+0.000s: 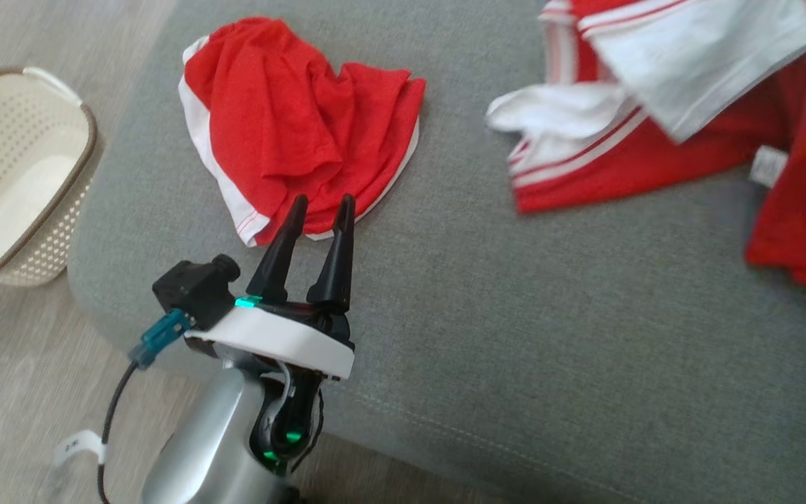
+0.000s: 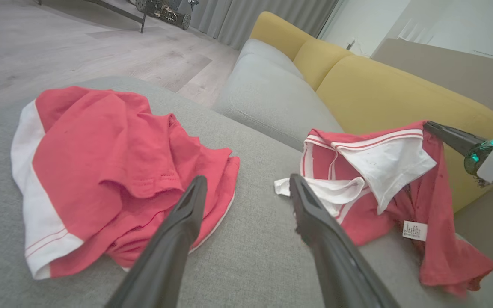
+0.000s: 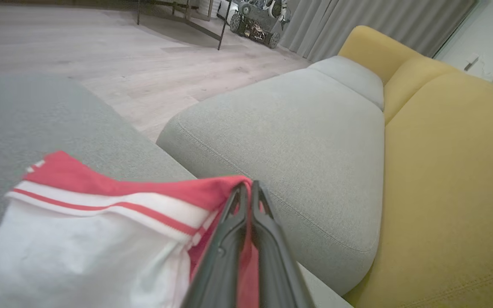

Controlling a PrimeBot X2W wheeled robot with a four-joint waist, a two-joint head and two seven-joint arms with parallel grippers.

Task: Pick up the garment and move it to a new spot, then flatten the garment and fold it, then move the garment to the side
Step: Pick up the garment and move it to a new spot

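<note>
Right claw [image 3: 250,185] pinched together on the red edge of the red-and-white garment [image 3: 101,222], whose other end lies rumpled on the grey sofa seat [image 1: 515,315]. Left claw [image 1: 320,203] spread apart and empty. From it, that garment is at two o'clock, a second red garment [image 1: 291,119] lies crumpled at twelve, and a basket [image 1: 18,175] sits at ten.

The left gripper [image 1: 323,204] was held at the lower left of the head view, its two fingers spread wide and pointed up that view, with the white wrist [image 1: 277,344] and silver forearm [image 1: 200,441] seen below them. The right gripper [image 3: 247,186] was pressed shut, clamped on a red edge of the garment [image 3: 101,184], and was held well apart from the left.
</note>
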